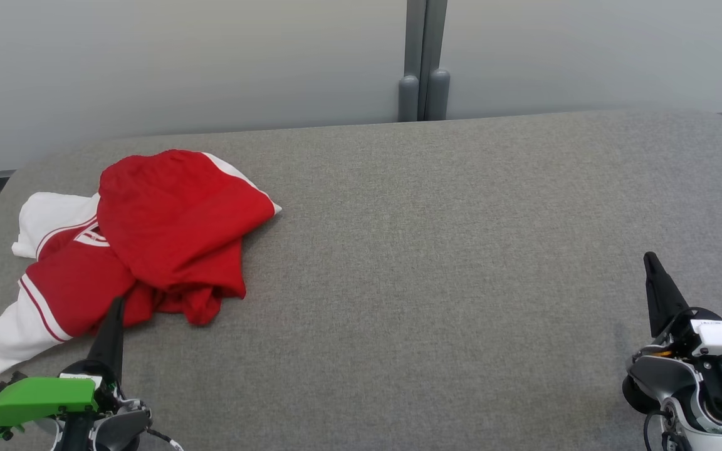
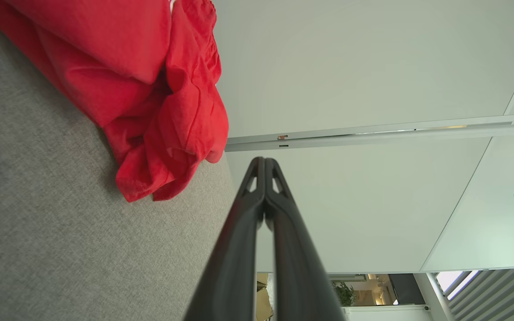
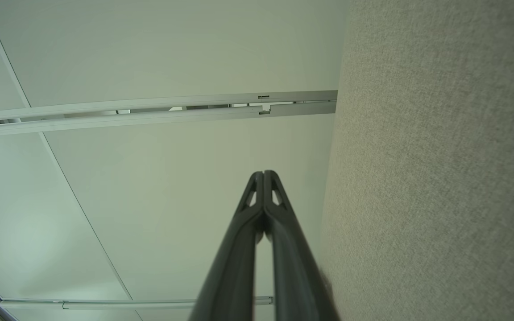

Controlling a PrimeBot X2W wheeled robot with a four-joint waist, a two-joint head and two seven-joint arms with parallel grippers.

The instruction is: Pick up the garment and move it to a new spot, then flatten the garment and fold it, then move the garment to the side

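On the left part of the grey fabric-covered table (image 1: pixel 430 282) lies the garment (image 1: pixel 167 232) — a red top with white sleeves and thin red-and-white trim, crumpled in a loose heap, one red panel thrown over the rest and a white sleeve trailing toward the near left edge. Near the lower left of the head view the left gripper (image 1: pixel 116 305) points up that view with its two dark fingers pressed together tip to tip; from that angle its tip overlaps the heap's near red hem, while the left wrist view shows the closed tips just beside the bunched red edge with a gap between them, so nothing is pinched. A green block (image 1: pixel 38 398) sits on that wrist. Well apart, at the lower right, the right gripper (image 1: pixel 650 258) stands over bare table, its fingers likewise closed flat against each other and empty — the right wrist view shows them meeting at the tip, with grey cloth alongside. Pale wall panels (image 1: pixel 179 62) rise behind the table, joined by a grey post (image 1: pixel 424 62).
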